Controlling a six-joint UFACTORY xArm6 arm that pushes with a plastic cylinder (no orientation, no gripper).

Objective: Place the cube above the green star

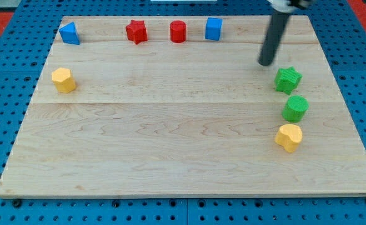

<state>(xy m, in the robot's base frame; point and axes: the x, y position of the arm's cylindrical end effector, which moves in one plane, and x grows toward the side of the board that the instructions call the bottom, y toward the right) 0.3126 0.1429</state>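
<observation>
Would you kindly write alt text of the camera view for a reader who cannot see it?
My tip rests on a wooden board, just left of and above a green star. Below the star sit a green cylinder and a yellow block. Along the top: blue triangle, red star, red cylinder, blue cube; a yellow block at left.

We show here only as a straight, smooth, dark grey to black rod, round in section, with a faint sheen along one side. Our tip [267,63] ends it bluntly, cut flat with no taper. At the view's top edge the rod meets a paler, whitish-grey fitting, mostly cropped off.
</observation>
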